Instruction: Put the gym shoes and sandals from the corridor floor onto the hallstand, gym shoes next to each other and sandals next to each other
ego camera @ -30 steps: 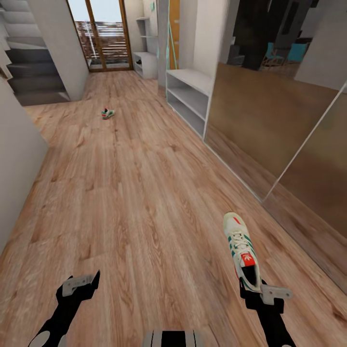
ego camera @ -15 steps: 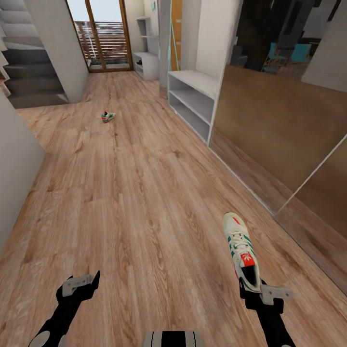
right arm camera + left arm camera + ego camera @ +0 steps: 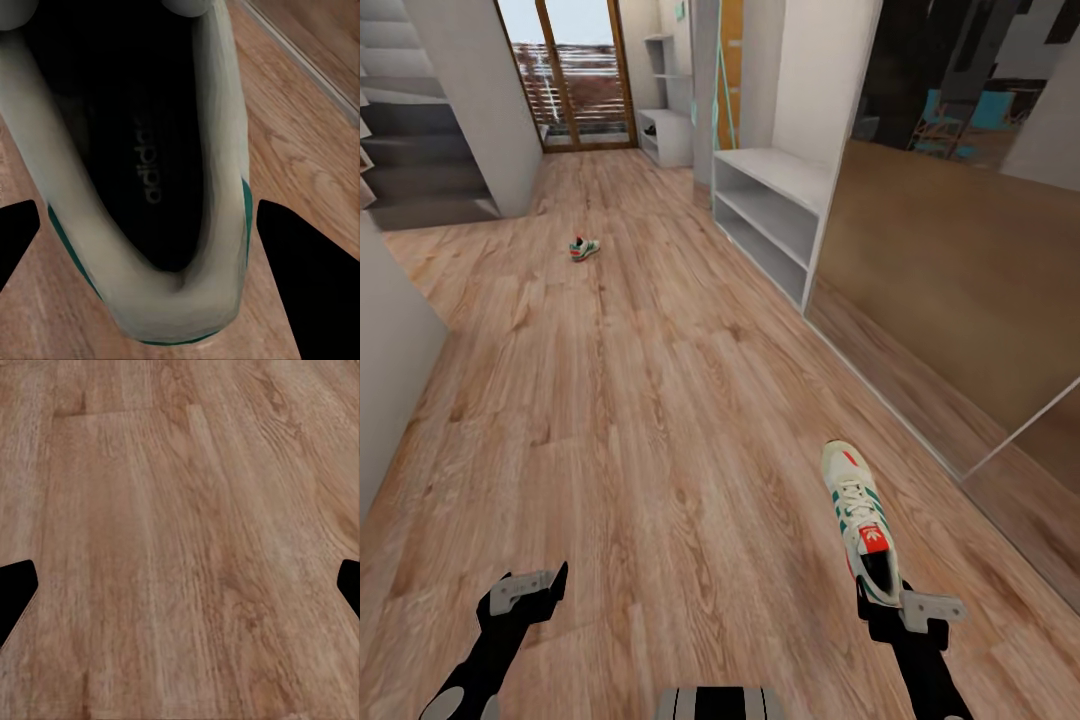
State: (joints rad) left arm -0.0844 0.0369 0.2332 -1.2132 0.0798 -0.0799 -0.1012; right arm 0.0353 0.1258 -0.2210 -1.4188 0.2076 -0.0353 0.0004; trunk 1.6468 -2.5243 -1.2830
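Observation:
My right gripper [image 3: 895, 600] is shut on the heel of a white gym shoe [image 3: 858, 515] with green stripes and a red tongue label, held above the corridor floor [image 3: 660, 400], toe pointing away. In the right wrist view the shoe's dark opening [image 3: 142, 150] lies between the fingers [image 3: 300, 292]. The other gym shoe [image 3: 583, 247] lies on the floor far ahead, left of centre. The white hallstand [image 3: 770, 205] stands along the right wall ahead, its tiers bare. My left gripper [image 3: 532, 592] hangs open over bare planks [image 3: 180, 547]. The sandals are out of view.
A large mirrored sliding panel [image 3: 960, 280] runs along the right side. A grey wall corner [image 3: 390, 350] juts in at the left, with stairs [image 3: 420, 150] beyond. At the far end are a glass door [image 3: 570, 80] and another white shelf unit [image 3: 665, 130].
The whole picture has shifted: the hallstand and the mirrored panel have slid right and the far shoe lower, so the camera has moved forward. Both grippers and the held shoe keep their places.

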